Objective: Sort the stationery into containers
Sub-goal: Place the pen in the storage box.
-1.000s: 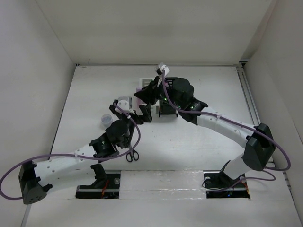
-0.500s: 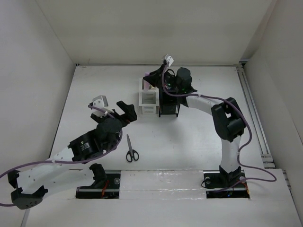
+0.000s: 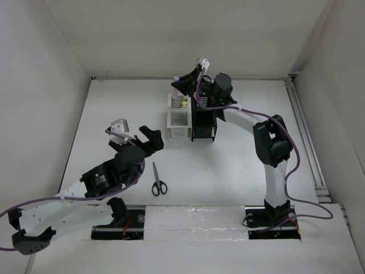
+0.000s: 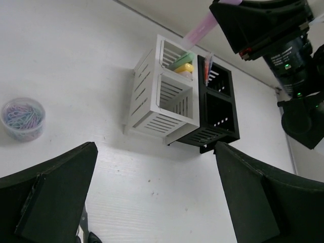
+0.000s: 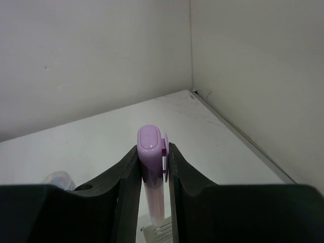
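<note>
My right gripper (image 3: 186,85) is shut on a pink highlighter (image 5: 152,152) with a lilac cap. It holds it tilted above the far compartment of the white organizer (image 3: 177,120). The highlighter (image 4: 200,31) points down at that compartment, which holds a green and a yellow highlighter (image 4: 183,65). The black organizer (image 3: 203,123) stands against the white one's right side, with an orange-red pen (image 4: 207,71) in its far compartment. Black-handled scissors (image 3: 159,182) lie on the table near the front. My left gripper (image 3: 149,137) is open and empty, left of the organizers and above the scissors.
A small clear round tub of coloured paper clips (image 4: 23,118) stands on the table left of the white organizer (image 4: 162,98). White walls enclose the table at the left, back and right. The black organizer (image 4: 217,111) stands near the right arm's wrist.
My left arm has drawn back from the organizers toward the left front. My right arm has folded up and carried the pink highlighter over the white organizer's far compartment.
</note>
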### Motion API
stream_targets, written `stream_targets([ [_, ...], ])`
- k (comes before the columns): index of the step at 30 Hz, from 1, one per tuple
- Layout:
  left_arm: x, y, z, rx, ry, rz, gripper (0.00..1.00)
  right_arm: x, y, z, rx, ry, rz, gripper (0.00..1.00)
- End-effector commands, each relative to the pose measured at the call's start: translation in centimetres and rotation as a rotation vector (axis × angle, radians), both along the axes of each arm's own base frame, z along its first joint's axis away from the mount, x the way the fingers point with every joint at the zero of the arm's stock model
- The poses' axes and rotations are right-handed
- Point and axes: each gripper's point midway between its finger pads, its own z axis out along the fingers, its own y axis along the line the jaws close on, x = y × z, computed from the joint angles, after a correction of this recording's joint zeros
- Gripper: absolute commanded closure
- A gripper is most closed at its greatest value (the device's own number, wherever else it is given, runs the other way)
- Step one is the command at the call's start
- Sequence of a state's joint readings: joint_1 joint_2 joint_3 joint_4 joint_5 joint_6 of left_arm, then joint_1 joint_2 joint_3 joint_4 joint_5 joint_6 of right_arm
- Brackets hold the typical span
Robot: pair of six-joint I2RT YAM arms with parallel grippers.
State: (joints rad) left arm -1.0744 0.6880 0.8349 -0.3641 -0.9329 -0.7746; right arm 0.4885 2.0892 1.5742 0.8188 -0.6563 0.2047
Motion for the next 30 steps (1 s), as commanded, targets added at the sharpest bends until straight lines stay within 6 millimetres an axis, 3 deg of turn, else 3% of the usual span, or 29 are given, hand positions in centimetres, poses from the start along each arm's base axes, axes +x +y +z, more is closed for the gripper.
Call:
stream_targets([
  [1,0.3,-0.5,0.2,0.001,-0.001,0.0,0.0,0.9,-0.2,-0.8,-0.024,-0.046,-0.002,1.0],
  [4,0.4,-0.4,-0.3,0.012,0.018,0.029,0.0,1.2,-0.6,-0.8,-0.024,-0.046,-0.011,0.97],
  [6,0.5,-0.6,-0.6,0.023,0.023,0.029,0.0,1.4,-0.5,-1.6,-0.033,-0.03,-0.011,0.86],
  [7,0.5,-0.9,-0.8,0.029,0.031,0.02,0.0,1.2,-0.5,-1.6,-0.035,-0.031,-0.002,0.58],
  [8,0.5,-0.9,-0.8,0.029,0.032,0.02,0.0,1.2,-0.5,-2.2,-0.043,-0.015,-0.002,0.42],
  [10,0.6,-0.5,-1.7,0.051,0.052,0.051,0.0,1.0,-0.2,-2.6,-0.049,-0.014,-0.003,0.26],
  [11,0.6,-0.4,-1.9,0.044,0.059,0.055,0.0,1.0,-0.3,-1.9,-0.041,-0.023,-0.014,0.23],
  [12,0.7,-0.4,-2.2,0.034,0.064,0.074,0.0,0.8,-0.4,-2.7,-0.047,-0.011,-0.013,0.13],
  [13,0.8,-0.1,-2.3,0.034,0.07,0.087,0.0,0.0,-0.2,-1.4,-0.035,-0.034,-0.005,0.11],
  [14,0.8,0.2,-2.5,0.029,0.076,0.1,0.0,-0.1,-0.4,-0.7,-0.019,-0.056,-0.017,0.0],
  [15,0.9,0.5,-3.1,0.028,0.087,0.116,0.0,-0.7,-0.2,-0.8,-0.016,-0.051,-0.021,0.0],
  [18,1.1,1.6,-4.9,0.017,0.119,0.188,0.0,-2.7,-0.8,3.3,0.029,-0.117,-0.029,0.0],
  [19,1.2,1.6,-5.3,0.018,0.125,0.205,0.0,-3.5,-0.6,3.7,0.034,-0.115,-0.03,0.0],
  [20,1.1,1.9,-6.0,0.01,0.141,0.234,0.0,-4.5,-1.5,6.5,0.063,-0.153,-0.045,0.0],
  [22,1.2,2.2,-6.5,0.012,0.155,0.275,0.0,-6.1,-0.9,7.5,0.069,-0.128,-0.054,0.0],
  [23,1.2,2.1,-7.2,0.054,0.186,0.292,0.0,-6.6,-1.6,9.4,0.085,-0.138,-0.075,0.0],
  [25,2.6,2.7,-8.2,0.057,0.23,0.371,0.0,-7.5,-1.1,10.3,0.039,-0.093,-0.094,0.0],
  [26,2.3,2.3,-8.7,0.078,0.263,0.336,0.0,-7.5,-0.7,9.8,0.017,-0.054,-0.1,0.0],
  [27,4.3,3.5,-9.0,0.043,0.28,0.397,0.0,-8.0,-1.0,10.3,-0.003,-0.052,-0.128,0.0],
  [28,4.5,3.4,-10.5,0.073,0.355,0.333,0.0,-8.1,-1.4,10.6,-0.006,-0.028,-0.165,0.0],
  [29,5.2,3.9,-10.9,0.06,0.366,0.325,0.0,-7.7,-2.4,9.3,-0.008,0.012,-0.251,0.0],
  [30,6.6,5.7,-11.0,0.004,0.335,0.362,0.0,-9.0,-3.2,11.1,0.021,-0.009,-0.267,0.0],
])
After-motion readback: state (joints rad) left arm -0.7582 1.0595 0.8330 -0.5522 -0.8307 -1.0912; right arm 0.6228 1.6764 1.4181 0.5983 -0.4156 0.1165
